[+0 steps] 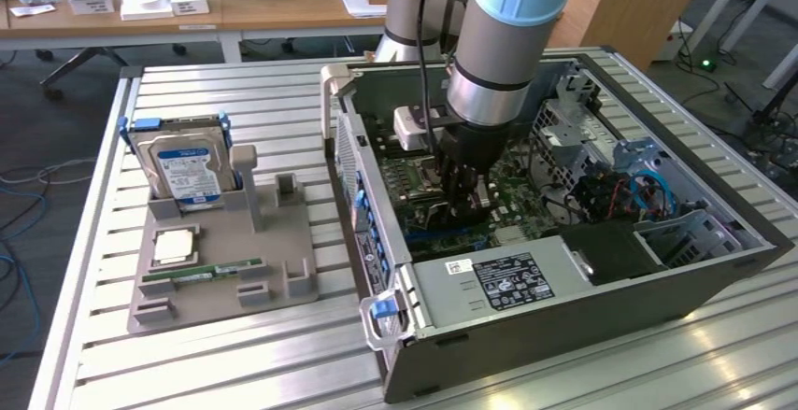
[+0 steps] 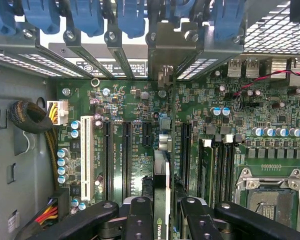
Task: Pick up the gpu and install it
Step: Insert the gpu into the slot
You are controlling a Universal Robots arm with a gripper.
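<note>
Exterior view, from its left to its right: a grey holder [image 1: 187, 284] on the slatted table [image 1: 88, 354] carries a hard drive [image 1: 185, 169] standing upright, a CPU [image 1: 172, 245] and a RAM stick [image 1: 202, 273] lying flat, with several slots bare. To the right lies the open PC case [image 1: 586, 242], and the arm [image 1: 505, 46] reaches down into it, the gripper [image 1: 465, 206] low over the motherboard [image 1: 418, 216].

Wrist view: the fingers [image 2: 140, 220] pinch the gpu [image 2: 161, 200] edge-on between them, its thin body running down toward the board. Its bracket end [image 2: 172, 50] sits up at the rear slot openings, among the blue latches [image 2: 87, 15]. The card stands in line with the gap between the long black slots [image 2: 126, 155] and the RAM slots [image 2: 217, 170]; whether its edge is fully seated in a connector cannot be told.

By my reading the pick-up is done and the card is inside the case, at or very near its slot. Release and any latching are not yet done.
</note>
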